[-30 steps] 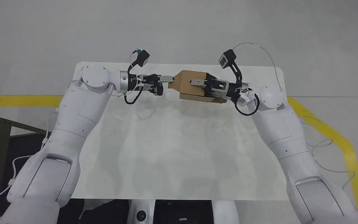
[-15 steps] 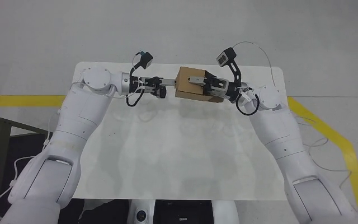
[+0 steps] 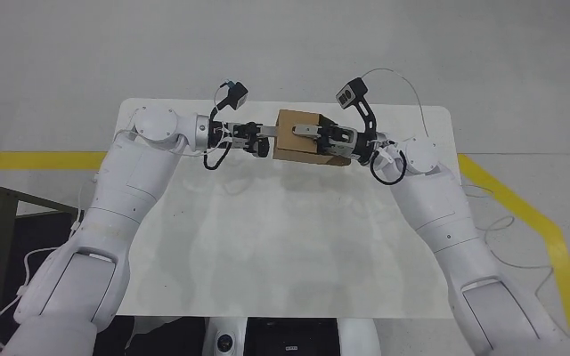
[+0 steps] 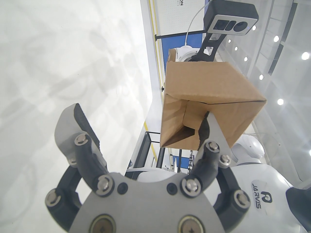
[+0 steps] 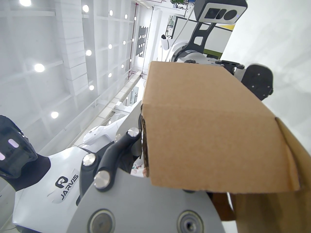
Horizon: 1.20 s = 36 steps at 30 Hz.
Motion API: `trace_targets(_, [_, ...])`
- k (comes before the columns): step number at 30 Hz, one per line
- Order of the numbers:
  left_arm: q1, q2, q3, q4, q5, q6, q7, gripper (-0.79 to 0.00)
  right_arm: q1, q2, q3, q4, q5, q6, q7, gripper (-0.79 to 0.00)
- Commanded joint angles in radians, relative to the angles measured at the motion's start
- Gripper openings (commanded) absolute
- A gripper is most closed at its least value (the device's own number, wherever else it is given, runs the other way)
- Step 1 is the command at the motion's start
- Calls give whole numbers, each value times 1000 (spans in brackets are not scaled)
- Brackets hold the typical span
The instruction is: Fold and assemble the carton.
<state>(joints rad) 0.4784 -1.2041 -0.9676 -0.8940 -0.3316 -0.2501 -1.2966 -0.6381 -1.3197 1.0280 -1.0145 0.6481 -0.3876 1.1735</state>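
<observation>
A brown cardboard carton (image 3: 298, 135) hangs above the far edge of the white table (image 3: 267, 249), between my two arms. My right gripper (image 3: 313, 133) is shut on the carton's wall, one finger lying along its top; in the right wrist view the carton (image 5: 209, 132) hides most of that gripper, with one finger (image 5: 134, 134) showing beside it. My left gripper (image 4: 143, 122) stands open at the carton's opposite end. One of its fingertips (image 4: 206, 127) touches the folded-in end flaps of the carton (image 4: 209, 90); the other finger (image 4: 80, 124) is off to the side in free air.
Yellow floor tape (image 3: 44, 160) runs past both sides of the table. The right arm's wrist camera (image 4: 229, 21) sticks up behind the carton, and the left arm's camera (image 5: 220, 7) shows beyond it.
The right arm has carried the carton leftward toward the left gripper and turned it. The pointed flap at its left end is now folded in against the left finger.
</observation>
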Motion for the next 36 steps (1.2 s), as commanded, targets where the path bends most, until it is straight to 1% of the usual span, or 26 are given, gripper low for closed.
trace_targets(1, [0,0,0,0,0,0,0,0,1,-1,0,3,2,-3,1,-785])
trace_targets(11, [0,-1,3,-1,-6,2,-5,0,0,-7,2,8,31,-2,24,-785])
trace_targets(28, [-10,-13,26,7,-17,-5,-10,0,-2,-11,15,14,51,-2,49,-785])
trace_targets(36, [-18,-5,1,39,-8,-18,4,0,1,-4,35,34,6,1,33,-785])
